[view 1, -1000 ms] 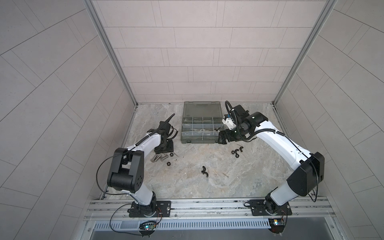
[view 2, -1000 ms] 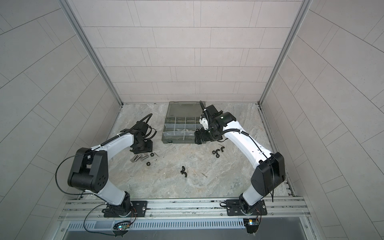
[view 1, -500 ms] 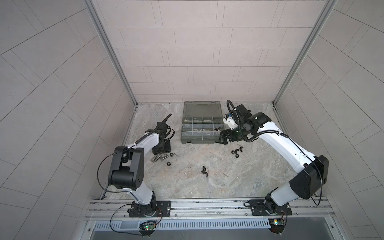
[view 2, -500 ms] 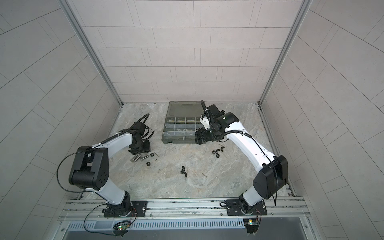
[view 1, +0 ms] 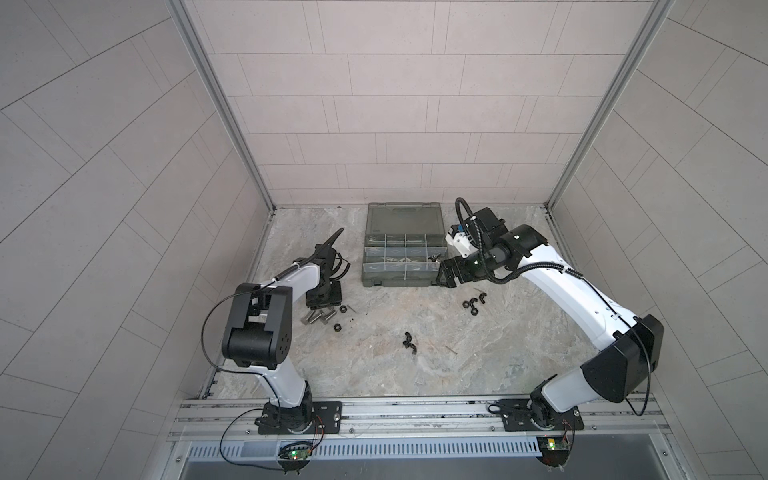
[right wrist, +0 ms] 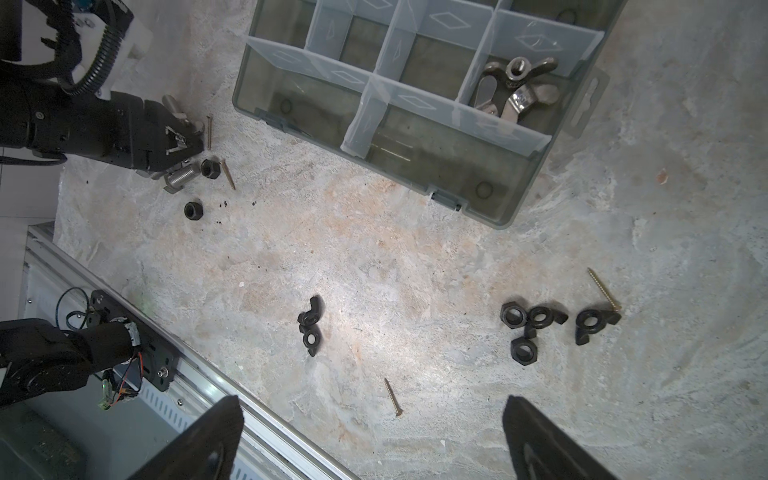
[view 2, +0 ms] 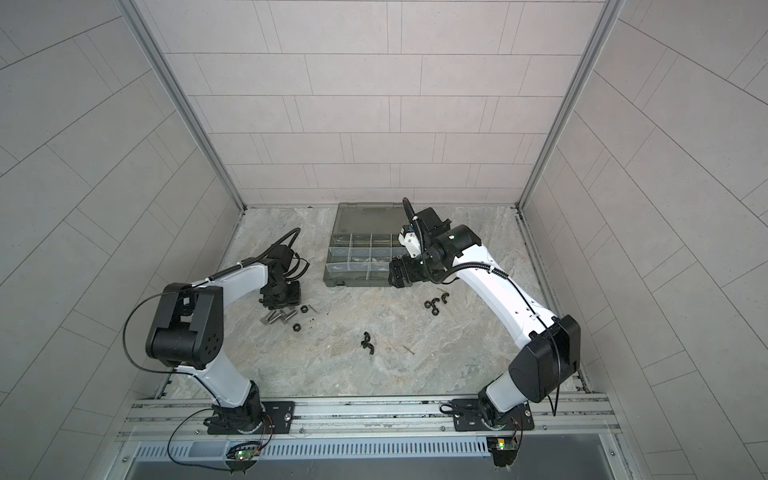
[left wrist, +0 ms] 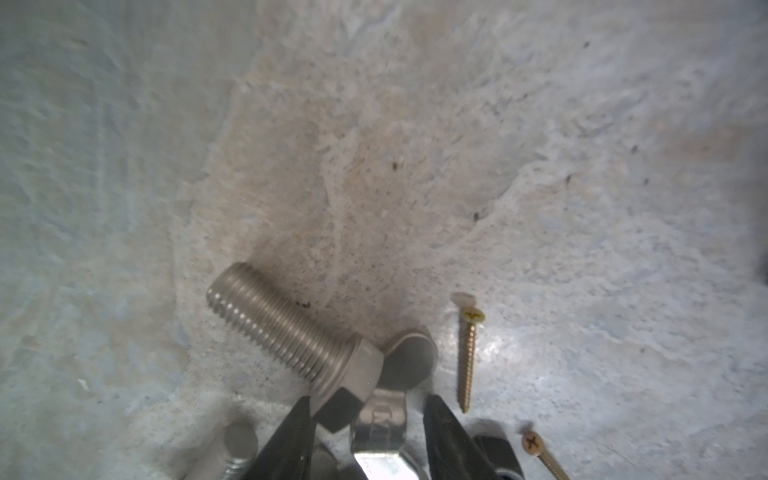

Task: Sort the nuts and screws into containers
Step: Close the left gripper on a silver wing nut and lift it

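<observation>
Surface: marbled grey-beige table [view 1: 415, 365]. Pale tiled walls [view 1: 395, 104] on three sides, aluminium rail [view 1: 415, 411] at front. The organizer case [view 1: 374, 280] lies open at back centre, with silver wing nuts [right wrist: 515, 83] in a corner compartment.

Left gripper [left wrist: 369, 399]: jaws partly apart, straddling a lone wing nut [left wrist: 380, 424] beside a bolt [left wrist: 286, 328].

Right gripper [right wrist: 372, 401]: jaws wide, empty, beside the case.

Black nuts [right wrist: 525, 328] lie loose on the table.

The translucent grey-green organizer case [view 1: 395, 281] lies open by the far edge of the worktop [view 1: 498, 353], with silver wing nuts [right wrist: 515, 81] in one compartment. Stubby silver bolts [view 1: 318, 318] and black hex nuts [view 1: 337, 327] cluster near the left edge. Mixed black nuts [view 1: 473, 305] lie right of centre, black wing nuts [view 1: 409, 341] lie mid-worktop, and thin screws [right wrist: 392, 397] lie scattered flat.
</observation>
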Robot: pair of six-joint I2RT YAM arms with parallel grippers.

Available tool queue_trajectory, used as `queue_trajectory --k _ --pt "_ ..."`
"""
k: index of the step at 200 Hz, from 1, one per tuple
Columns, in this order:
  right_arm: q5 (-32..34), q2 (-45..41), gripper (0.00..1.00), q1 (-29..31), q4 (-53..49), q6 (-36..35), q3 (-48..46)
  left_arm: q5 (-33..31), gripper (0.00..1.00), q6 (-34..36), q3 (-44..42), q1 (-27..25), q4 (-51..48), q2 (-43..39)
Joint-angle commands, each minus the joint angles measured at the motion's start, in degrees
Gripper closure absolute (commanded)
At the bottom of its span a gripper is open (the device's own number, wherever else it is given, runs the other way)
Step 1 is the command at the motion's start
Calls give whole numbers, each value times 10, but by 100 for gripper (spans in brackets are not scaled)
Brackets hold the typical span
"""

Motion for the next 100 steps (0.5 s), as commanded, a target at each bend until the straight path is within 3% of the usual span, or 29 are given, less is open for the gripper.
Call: queue_trajectory --k 1,42,63,100 --pt "-3 -15 1 -2 2 -4 -9 -3 53 -2 18 4 -10 9" --pt "-7 -15 1 -9 5 -3 -14 -2 60 2 27 3 -12 19" --pt "-9 -15 1 -13 5 -3 -16 1 69 2 27 4 -13 25" --pt "-14 -13 1 -23 7 -4 -21 5 72 1 27 4 -14 30"
